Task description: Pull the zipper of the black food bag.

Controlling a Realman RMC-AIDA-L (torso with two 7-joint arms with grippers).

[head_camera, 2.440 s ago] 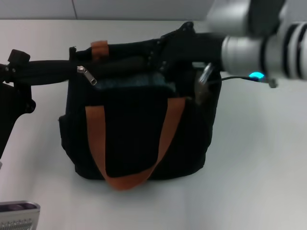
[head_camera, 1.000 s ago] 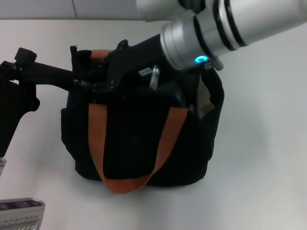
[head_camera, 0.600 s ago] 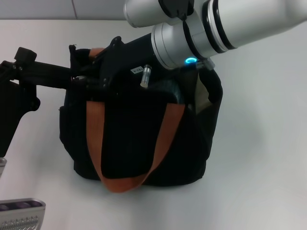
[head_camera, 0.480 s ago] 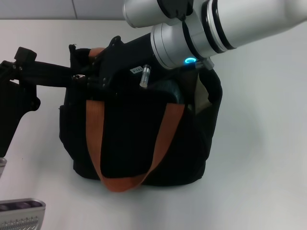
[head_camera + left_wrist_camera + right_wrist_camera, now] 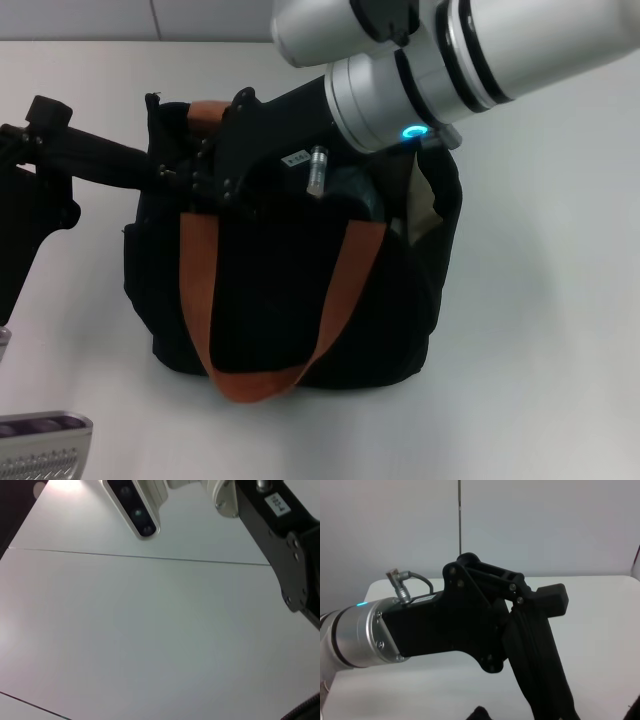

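The zipper cannot be made out in any view; the spot on the bag's near rim where it would lie, in the upper left of the head view, is covered by the right gripper. The black food bag (image 5: 300, 300) stands upright on the white tabletop (image 5: 540, 330) in the middle of the head view, its mouth gaping at the right end, where pale lining (image 5: 425, 215) shows. One rust-orange handle (image 5: 270, 320) hangs in a loop down the front face, and the top of the other (image 5: 208, 108) peeks above the far rim at upper left.

The right gripper (image 5: 195, 178) reaches in from the upper right, its silver forearm crossing over the bag's open top, and its black tip sits at the bag's upper left corner right on the rim. Whether its fingers are spread or pinching anything cannot be told, since black parts merge there.

The left gripper (image 5: 150, 170) is at the left edge of the head view, well apart from the right gripper's tip, and a long black strip of the bag's fabric stretches toward it from the same corner of the bag. Its fingers are not spread, but whether they are pinching anything also cannot be told.

A grey ribbed object (image 5: 40, 445) lies at the lower left corner, well apart from the bag.
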